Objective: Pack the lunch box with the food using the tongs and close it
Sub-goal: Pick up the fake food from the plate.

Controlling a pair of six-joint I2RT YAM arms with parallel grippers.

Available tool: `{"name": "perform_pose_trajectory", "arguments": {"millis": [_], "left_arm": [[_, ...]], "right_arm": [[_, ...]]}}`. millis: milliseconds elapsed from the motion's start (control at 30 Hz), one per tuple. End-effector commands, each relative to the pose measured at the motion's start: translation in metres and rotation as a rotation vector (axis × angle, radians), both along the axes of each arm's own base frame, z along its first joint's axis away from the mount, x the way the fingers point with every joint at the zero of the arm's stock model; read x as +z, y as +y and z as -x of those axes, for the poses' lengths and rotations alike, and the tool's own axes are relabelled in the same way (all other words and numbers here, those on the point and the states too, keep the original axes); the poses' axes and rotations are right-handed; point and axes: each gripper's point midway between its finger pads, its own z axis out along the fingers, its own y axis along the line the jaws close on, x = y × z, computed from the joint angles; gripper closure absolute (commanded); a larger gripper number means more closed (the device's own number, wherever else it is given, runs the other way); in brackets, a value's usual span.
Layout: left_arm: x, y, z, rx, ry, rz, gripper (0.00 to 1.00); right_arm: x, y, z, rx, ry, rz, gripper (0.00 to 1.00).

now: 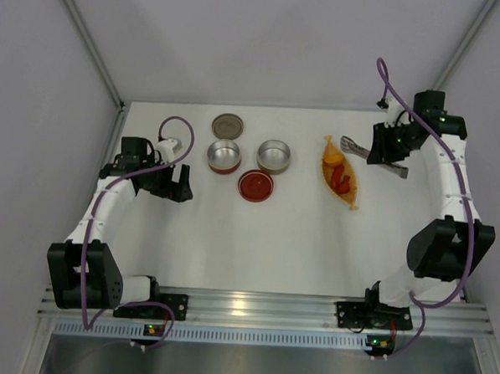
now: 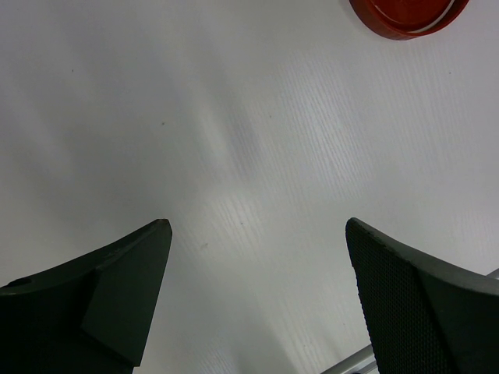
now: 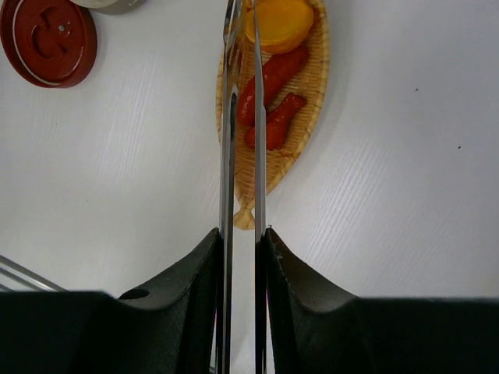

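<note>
Right wrist view: the right gripper [image 3: 242, 238] pinches the tongs [image 3: 227, 156] at mid-frame, tips aimed at the food [image 3: 273, 78] in the dish [image 3: 316, 109] at top, likely to grab; the left gripper [image 2: 257, 224] idles agape.

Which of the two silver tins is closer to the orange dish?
The right tin, next to the dish; the left tin sits farther away, by the brown lid.

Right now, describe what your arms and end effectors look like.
The left arm and right arm share white links, bulky black joints and a looping purple cable. The left end effector and right end effector each have two black wedge-shaped fingers; one shows a finely dotted face.
</note>
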Motion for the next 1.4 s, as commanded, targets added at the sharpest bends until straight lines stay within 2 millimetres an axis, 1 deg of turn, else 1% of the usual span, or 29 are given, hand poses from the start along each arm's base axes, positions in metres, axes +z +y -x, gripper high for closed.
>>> {"name": "perform_pose_trajectory", "arguments": {"millis": [0,33,167,233,433,767,1133,1367], "left_arm": [[0.019,-0.004,-0.006,-0.01,-0.059,0.018,0.02],[0.019,-0.004,-0.006,-0.009,-0.059,0.016,0.02],[0.015,-0.002,-0.006,-0.003,-0.05,0.006,0.02],[0.012,-0.002,-0.005,-0.003,-0.045,0.006,0.02],[0.009,-0.001,-0.006,0.0,-0.046,0.003,0.02],[0.003,0.001,-0.005,0.006,-0.034,-0.003,0.02],[-0.002,0.003,-0.007,0.014,-0.031,-0.017,0.02],[-0.004,0.005,-0.007,0.018,-0.027,-0.025,0.02]], "right_arm": [[0.009,0.003,-0.013,-0.087,0.005,-0.01,0.73],[0.002,0.005,-0.015,-0.096,0.033,-0.009,0.73],[-0.009,0.008,-0.018,-0.122,0.082,0.003,0.73],[-0.015,0.007,-0.019,-0.142,0.104,0.008,0.71],[-0.022,0.009,-0.024,-0.168,0.138,-0.016,0.68],[-0.031,0.006,-0.033,-0.207,0.163,-0.01,0.61],[-0.044,0.009,-0.045,-0.206,0.194,-0.028,0.62],[-0.052,0.01,-0.046,-0.209,0.218,-0.029,0.63]]}}
